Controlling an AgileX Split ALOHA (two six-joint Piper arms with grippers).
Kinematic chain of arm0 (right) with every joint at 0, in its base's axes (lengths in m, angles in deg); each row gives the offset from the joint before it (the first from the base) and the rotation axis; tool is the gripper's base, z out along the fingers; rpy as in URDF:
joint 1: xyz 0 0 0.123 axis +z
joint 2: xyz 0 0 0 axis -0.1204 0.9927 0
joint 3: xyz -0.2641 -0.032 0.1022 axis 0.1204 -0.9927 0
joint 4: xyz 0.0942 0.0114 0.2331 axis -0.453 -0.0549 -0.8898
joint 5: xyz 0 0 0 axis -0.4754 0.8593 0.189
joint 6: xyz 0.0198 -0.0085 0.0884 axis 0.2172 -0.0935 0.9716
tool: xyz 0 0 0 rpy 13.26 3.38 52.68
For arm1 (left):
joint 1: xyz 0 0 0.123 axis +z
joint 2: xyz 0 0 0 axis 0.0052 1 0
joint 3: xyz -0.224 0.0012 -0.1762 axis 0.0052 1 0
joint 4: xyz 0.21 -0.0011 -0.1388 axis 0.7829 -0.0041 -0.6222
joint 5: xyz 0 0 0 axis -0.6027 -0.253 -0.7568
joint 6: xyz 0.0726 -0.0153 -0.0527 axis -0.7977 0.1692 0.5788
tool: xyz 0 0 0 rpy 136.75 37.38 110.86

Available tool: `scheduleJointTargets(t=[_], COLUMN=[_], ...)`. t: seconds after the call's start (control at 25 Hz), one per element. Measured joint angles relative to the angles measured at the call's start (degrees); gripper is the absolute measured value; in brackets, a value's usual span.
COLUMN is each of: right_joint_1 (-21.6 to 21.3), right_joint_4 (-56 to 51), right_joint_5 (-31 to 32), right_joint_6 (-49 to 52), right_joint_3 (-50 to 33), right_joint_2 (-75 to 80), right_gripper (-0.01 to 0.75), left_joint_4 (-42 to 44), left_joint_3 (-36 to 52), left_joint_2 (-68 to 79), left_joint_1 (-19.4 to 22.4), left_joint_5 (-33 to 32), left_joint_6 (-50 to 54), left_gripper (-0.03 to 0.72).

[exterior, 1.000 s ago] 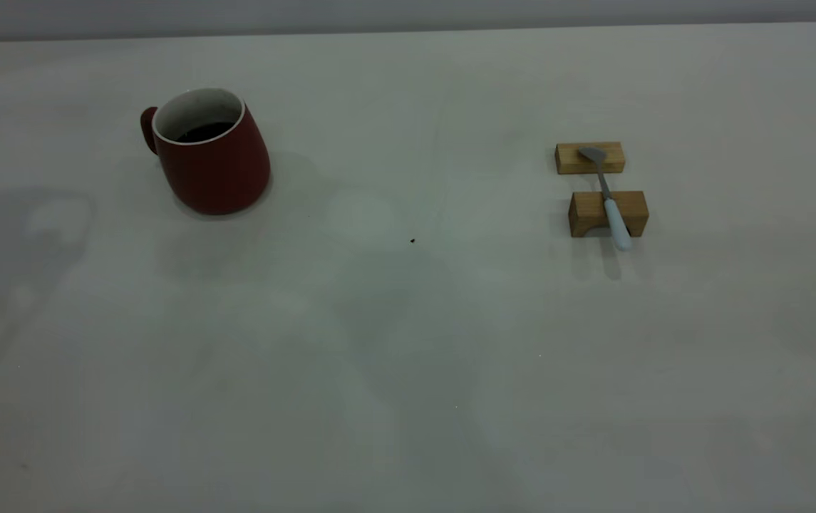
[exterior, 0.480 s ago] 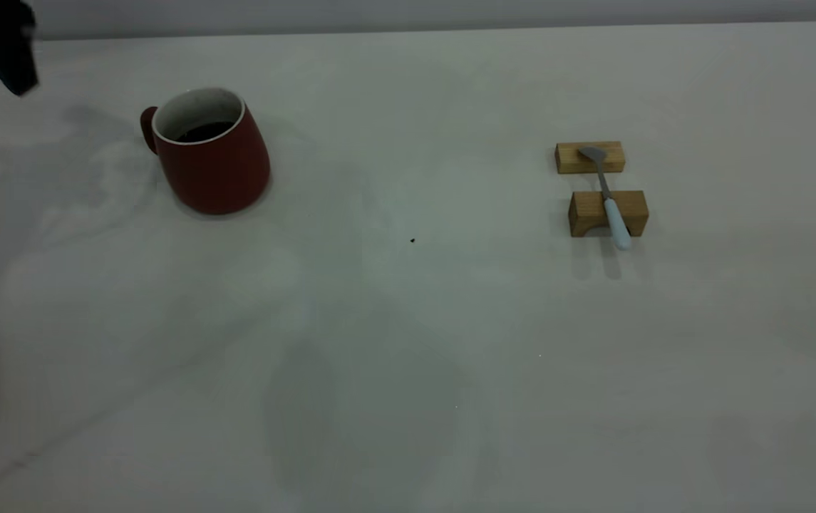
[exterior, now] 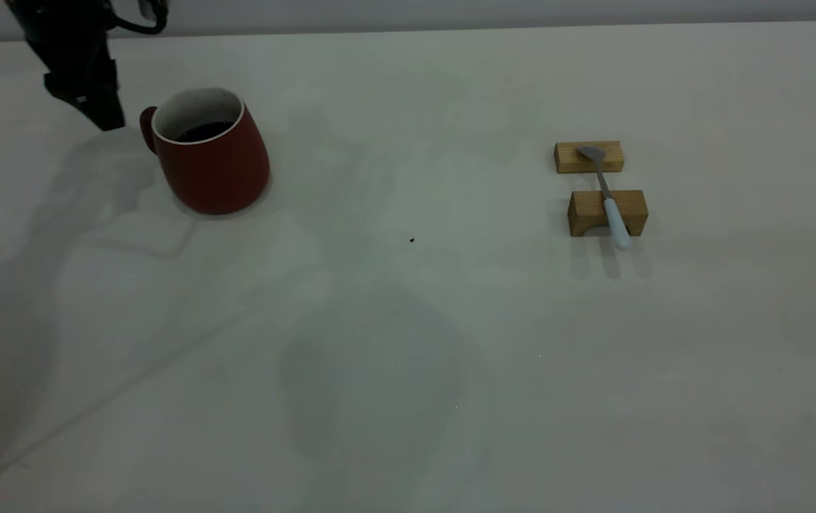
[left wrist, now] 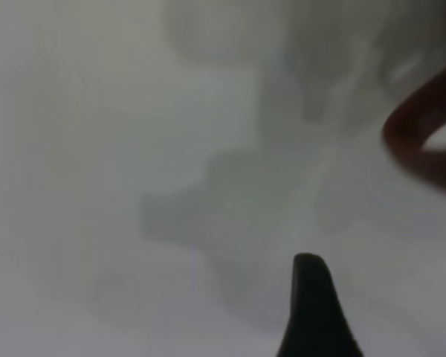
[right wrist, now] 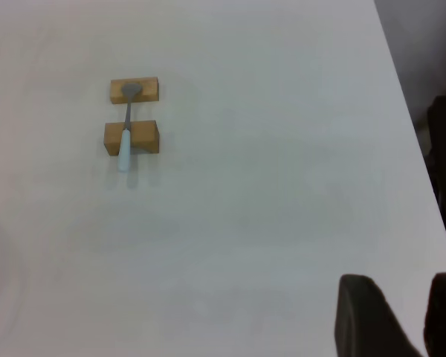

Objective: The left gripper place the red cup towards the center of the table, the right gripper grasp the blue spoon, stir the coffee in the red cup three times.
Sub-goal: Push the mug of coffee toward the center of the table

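The red cup stands upright at the table's back left, with dark coffee inside and its handle facing left. My left gripper hangs just left of that handle without touching it and looks open. In the left wrist view one finger shows, with the cup's handle beyond it. The blue spoon lies across two wooden blocks at the right. My right gripper is out of the exterior view, far from the spoon, its fingers close together and holding nothing.
The spoon's bowl rests on the far block and its handle on the near block. A tiny dark speck marks the bare table centre. The table's edge runs past the right gripper.
The left gripper entered from the top left corner and moved down and right, ending beside the cup's handle. Cup, spoon and blocks have not moved.
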Motion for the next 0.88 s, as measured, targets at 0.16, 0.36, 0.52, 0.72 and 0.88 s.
scheduleJointTargets(t=[0.16, 0.36, 0.52, 0.72, 0.88], right_joint_1=[0.0, 0.0, 0.0, 0.0, 0.0], right_joint_4=[0.0, 0.0, 0.0, 0.0, 0.0], right_joint_5=[0.0, 0.0, 0.0, 0.0, 0.0], right_joint_6=[0.0, 0.0, 0.0, 0.0, 0.0], right_joint_3=[0.0, 0.0, 0.0, 0.0, 0.0], right_joint_2=[0.0, 0.0, 0.0, 0.0, 0.0], right_gripper=[0.24, 0.24, 0.24, 0.24, 0.24], left_joint_4=[-5.6, -6.7, -6.7, -6.4, -7.7], left_joint_3=[-0.1, -0.1, -0.2, -0.2, -0.2], left_joint_2=[0.0, 0.0, 0.7, 2.7, 3.0], left_joint_1=[-0.8, -0.9, -0.9, -1.1, -2.5], left_joint_5=[0.3, -0.5, -1.4, -1.8, -1.9], left_joint_6=[-7.6, -10.0, -12.0, -12.8, -12.8], left_gripper=[0.558, 0.558, 0.558, 0.558, 0.558])
